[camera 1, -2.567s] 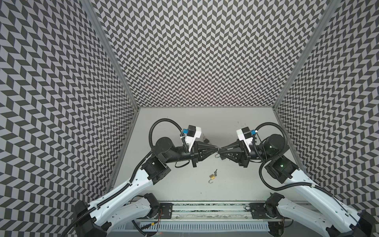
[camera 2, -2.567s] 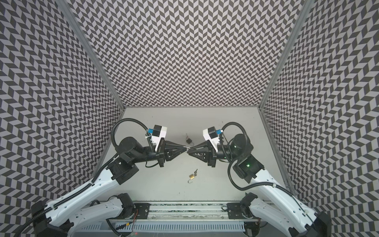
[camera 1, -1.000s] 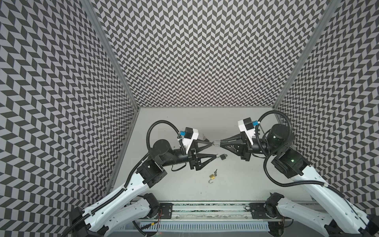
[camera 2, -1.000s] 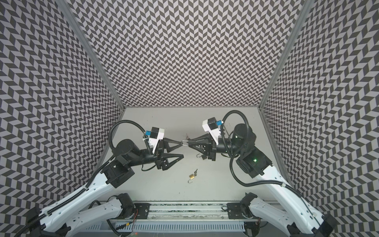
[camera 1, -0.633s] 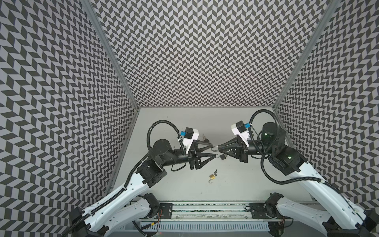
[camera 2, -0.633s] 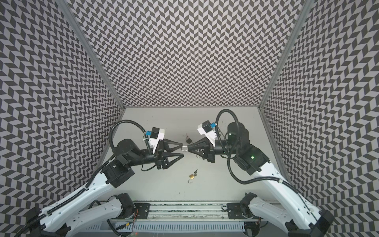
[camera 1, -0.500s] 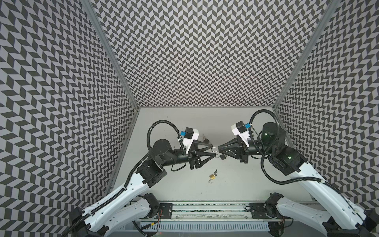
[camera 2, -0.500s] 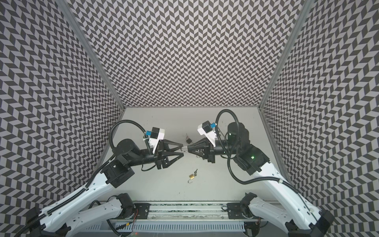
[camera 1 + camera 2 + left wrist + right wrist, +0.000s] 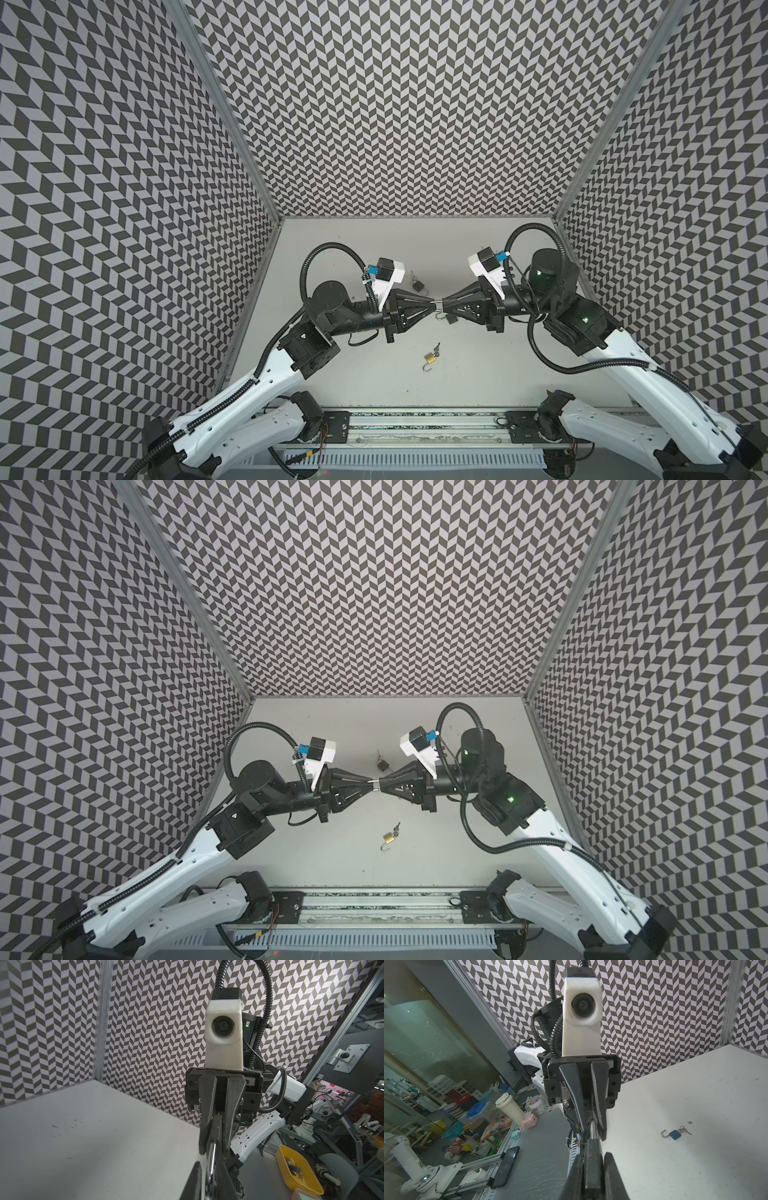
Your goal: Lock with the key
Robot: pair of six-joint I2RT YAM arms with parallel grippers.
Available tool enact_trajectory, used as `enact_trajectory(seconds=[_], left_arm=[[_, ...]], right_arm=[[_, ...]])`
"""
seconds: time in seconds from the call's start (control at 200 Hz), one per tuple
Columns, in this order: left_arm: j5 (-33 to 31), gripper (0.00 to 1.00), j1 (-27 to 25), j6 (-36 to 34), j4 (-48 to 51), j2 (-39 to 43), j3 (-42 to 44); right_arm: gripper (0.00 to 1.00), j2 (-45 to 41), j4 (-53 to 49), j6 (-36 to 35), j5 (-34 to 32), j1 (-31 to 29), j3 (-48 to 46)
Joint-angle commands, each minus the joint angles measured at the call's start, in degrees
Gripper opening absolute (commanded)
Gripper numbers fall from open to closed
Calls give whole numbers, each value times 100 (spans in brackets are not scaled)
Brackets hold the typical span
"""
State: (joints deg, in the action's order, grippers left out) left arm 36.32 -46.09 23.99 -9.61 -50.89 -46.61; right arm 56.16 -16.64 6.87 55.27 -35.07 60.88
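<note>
Meeting tip to tip above the middle of the table (image 9: 478, 374), the two arms share one small padlock (image 9: 591, 1163) in mid-air. The right gripper (image 9: 445, 304) is pinched tight on its dark body and the left gripper (image 9: 433, 306) is closing on its silver shackle (image 9: 593, 1130). A brass padlock (image 9: 430, 357) lies on the table nearer the arm bases.

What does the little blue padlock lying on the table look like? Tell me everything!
The blue padlock is small, with a boxy blue body and a shiny silver metal shackle that stands open, one end free. Small silver keys on a ring lie at its other end; whether one sits in the keyhole is too small to tell. It lies flat on the pale table, off to the far side, and nothing else touches it.
</note>
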Motion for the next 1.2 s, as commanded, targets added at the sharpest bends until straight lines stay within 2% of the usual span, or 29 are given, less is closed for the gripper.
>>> enact_trajectory(seconds=[0.0,0.155,0.26,0.396,0.561,0.756,1.197], left_arm=[[112,11,20,1,-151,96,-99],[121,7,10,8,-147,100,-79],[137,15,18,23,-181,106,-59],[174,16,17,40,-217,84,-72],[204,11,13,75,-255,66,-41],[209,0,16,97,-278,99,-24],[251,0,14,27,-225,115,-98]], right_arm=[[0,-94,349,-76,-15,21,-6],[0,-170,594,62,-18,24,-97],[0,-234,867,231,69,26,-206],[0,-220,872,242,90,26,-226],[0,-220,922,272,107,26,-256],[0,-211,879,239,85,20,-263],[0,-175,895,140,79,21,-244]])
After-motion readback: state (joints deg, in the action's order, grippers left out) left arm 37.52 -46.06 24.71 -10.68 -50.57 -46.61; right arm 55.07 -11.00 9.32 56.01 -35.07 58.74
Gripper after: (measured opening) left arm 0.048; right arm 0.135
